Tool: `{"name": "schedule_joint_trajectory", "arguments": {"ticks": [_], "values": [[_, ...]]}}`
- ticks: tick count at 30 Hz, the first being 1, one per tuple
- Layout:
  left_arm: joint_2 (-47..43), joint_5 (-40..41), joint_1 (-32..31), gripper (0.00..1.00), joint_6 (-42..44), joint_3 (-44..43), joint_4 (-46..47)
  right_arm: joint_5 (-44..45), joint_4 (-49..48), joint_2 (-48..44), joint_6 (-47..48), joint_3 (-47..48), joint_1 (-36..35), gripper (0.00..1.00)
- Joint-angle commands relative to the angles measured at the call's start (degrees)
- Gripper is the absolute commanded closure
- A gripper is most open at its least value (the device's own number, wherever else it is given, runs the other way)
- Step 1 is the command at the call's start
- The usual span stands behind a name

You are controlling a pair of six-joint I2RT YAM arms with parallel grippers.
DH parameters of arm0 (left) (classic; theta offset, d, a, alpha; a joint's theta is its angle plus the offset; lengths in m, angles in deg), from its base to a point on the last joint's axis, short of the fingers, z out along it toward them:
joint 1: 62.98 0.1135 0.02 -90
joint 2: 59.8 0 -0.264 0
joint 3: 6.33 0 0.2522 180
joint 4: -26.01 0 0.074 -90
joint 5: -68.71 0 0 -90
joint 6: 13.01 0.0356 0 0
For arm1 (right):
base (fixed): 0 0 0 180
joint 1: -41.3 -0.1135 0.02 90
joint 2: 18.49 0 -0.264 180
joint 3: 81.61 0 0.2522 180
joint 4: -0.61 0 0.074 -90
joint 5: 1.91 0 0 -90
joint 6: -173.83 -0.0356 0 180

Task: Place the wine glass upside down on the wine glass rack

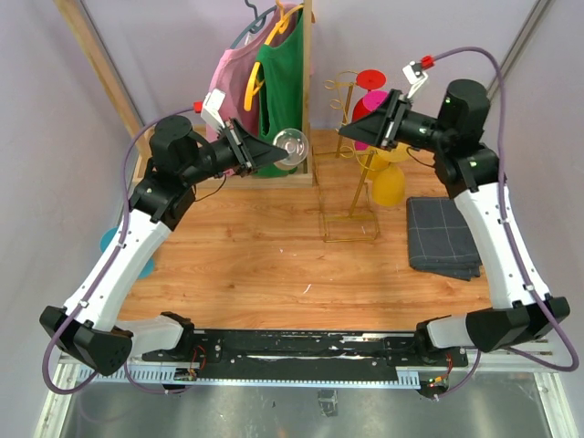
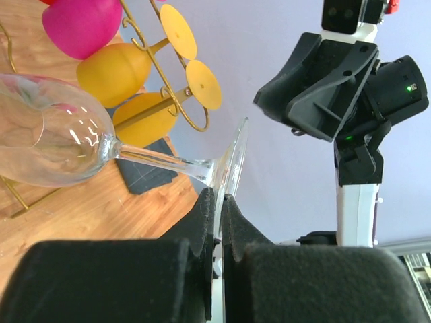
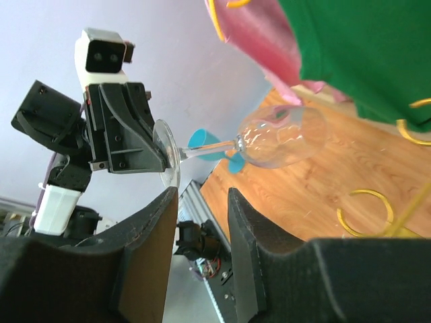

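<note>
**Left to right.** We see the left gripper (image 1: pixel 258 151) clenched on the rim of the foot of the wine glass (image 1: pixel 292 144). It holds the glass in the air above the far part of the table (image 1: pixel 246 255), in front of a green garment (image 1: pixel 283 82). We note that the glass's long axis lies roughly vertical, with the foot at the fingers and the stem and bowl pointing down, toward the table. Glass and rack are apart. The rack stands upright on the table and carries a magenta glass (image 1: pixel 370 111) and yellow glasses (image 1: pixel 388 181). The right gripper (image 1: pixel 349 133) hovers near the rack's upper arms, fingers parted, grasping nothing.
</note>
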Motion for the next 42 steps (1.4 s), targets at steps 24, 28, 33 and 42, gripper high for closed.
{"name": "schedule_joint_trajectory", "arguments": {"ticks": [24,28,33,42], "values": [[20.79,-1.01,-1.95,1.0,-5.98,-13.69,7.65,0.52,1.84,-10.04,2.7,-3.96,14.51,0.65],[23.83,-0.7,-3.01,1.0,-5.96,-16.05,7.71,0.44,1.9,-10.13,2.73,-4.17,15.0,0.65],[25.53,-0.11,-3.77,1.0,-5.88,-17.35,7.7,0.34,1.86,-9.95,2.56,-4.01,15.37,0.65],[21.58,6.48,-5.27,1.0,-3.73,-15.38,4.93,0.26,1.81,-9.89,2.42,-4.6,15.46,0.65]]}}
